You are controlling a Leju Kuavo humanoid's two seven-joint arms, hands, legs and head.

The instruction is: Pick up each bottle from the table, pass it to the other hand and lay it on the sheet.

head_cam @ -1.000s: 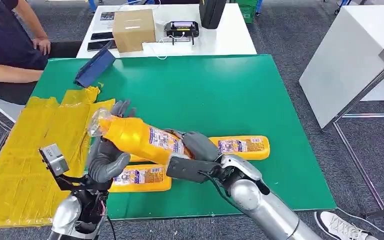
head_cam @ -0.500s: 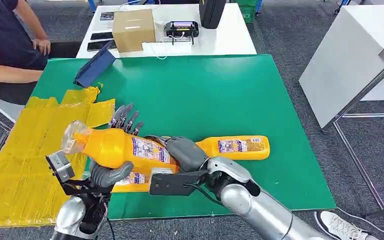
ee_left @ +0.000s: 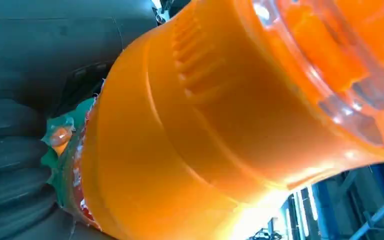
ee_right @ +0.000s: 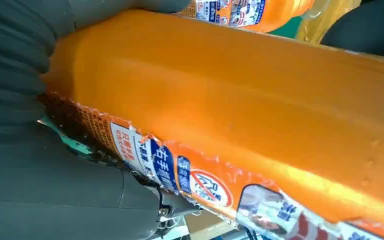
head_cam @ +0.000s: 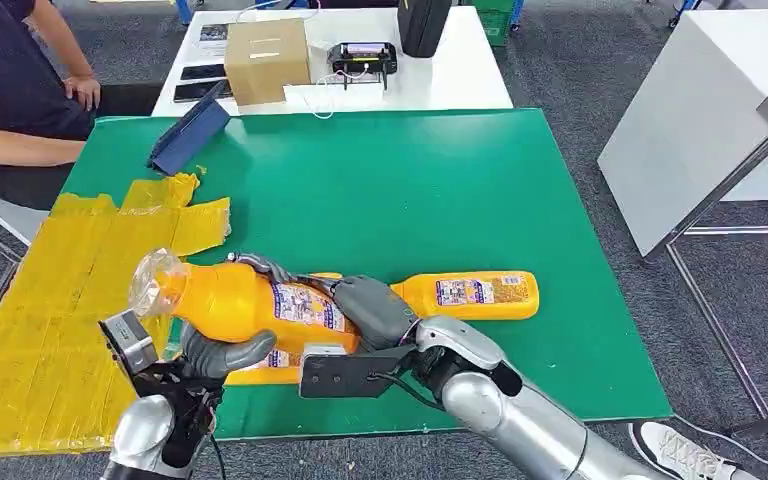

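An orange bottle (head_cam: 235, 298) with a clear cap is held sideways well above the green table (head_cam: 430, 190), cap toward the yellow sheet (head_cam: 50, 300). My left hand (head_cam: 222, 348) grips its neck end, thumb below and fingers wrapped over the top. My right hand (head_cam: 372, 308) still holds its base end. In the left wrist view the bottle (ee_left: 205, 130) sits close against the dark fingers (ee_left: 10, 170). The right wrist view shows its labelled side (ee_right: 260, 115). A second bottle (head_cam: 472, 293) lies flat to the right. A third bottle (head_cam: 280, 360) lies beneath my hands, mostly hidden.
A person (head_cam: 10, 90) sits at the table's far left corner. A blue flat item (head_cam: 190, 132) lies at the back left of the green table. Behind it a white table carries a cardboard box (head_cam: 267, 58) and a black device (head_cam: 363, 58). Another white table (head_cam: 700, 120) stands right.
The bottle has swung lower and moved left toward the sheet. My left fingers, spread behind it before, have now wrapped around it. My right hand has kept its hold.
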